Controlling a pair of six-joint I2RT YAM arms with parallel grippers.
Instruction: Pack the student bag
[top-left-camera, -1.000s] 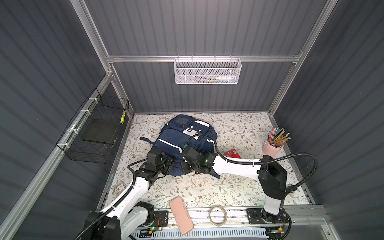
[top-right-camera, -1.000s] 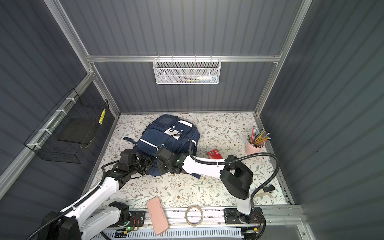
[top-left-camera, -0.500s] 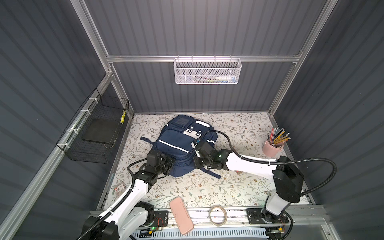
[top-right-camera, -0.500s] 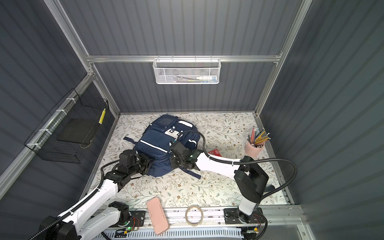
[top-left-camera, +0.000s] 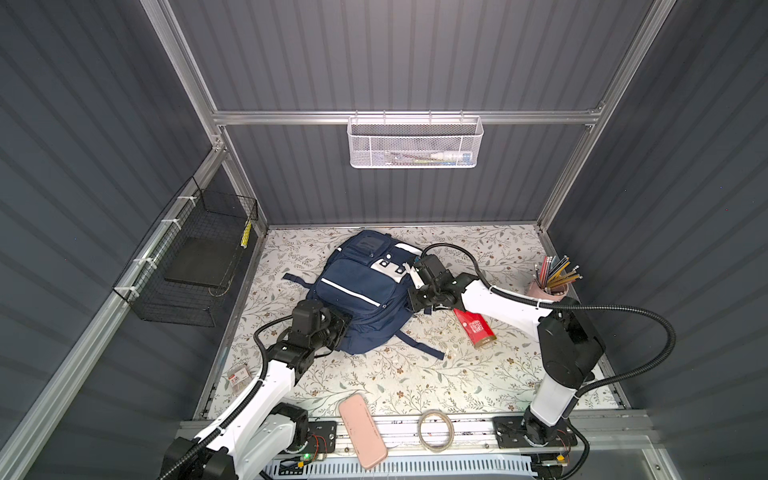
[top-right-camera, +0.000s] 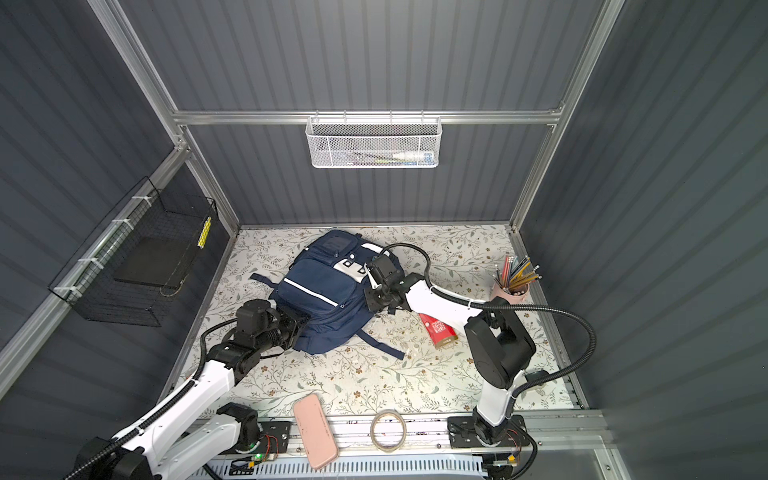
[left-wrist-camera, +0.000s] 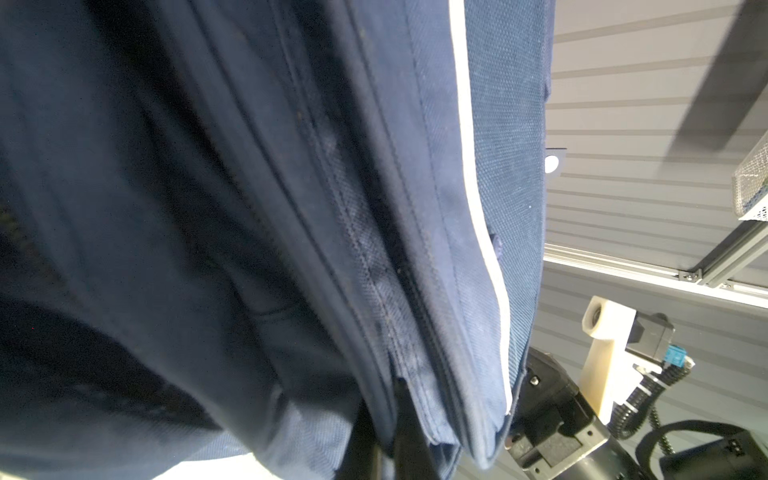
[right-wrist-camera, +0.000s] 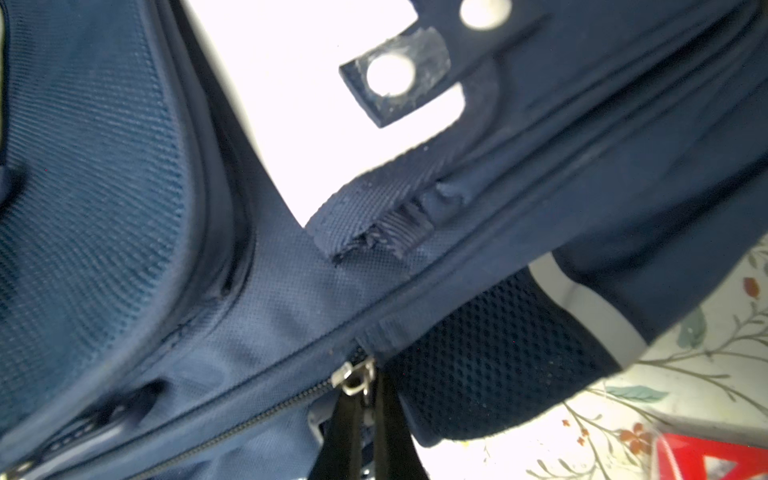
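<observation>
Right pincer (right-wrist-camera: 368, 405) swung rightward, clamped on zipper pull (right-wrist-camera: 354, 377), left pincer (left-wrist-camera: 384, 422) pinching student bag (top-left-camera: 353, 291), tips hidden

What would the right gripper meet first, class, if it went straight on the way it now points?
The student bag: the right gripper is shut on the zip slider at its side, so it would likely press straight into that fabric.

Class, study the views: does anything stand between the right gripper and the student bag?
Nothing visible does. The right gripper is right at the student bag, shut on its zipper pull.
</observation>
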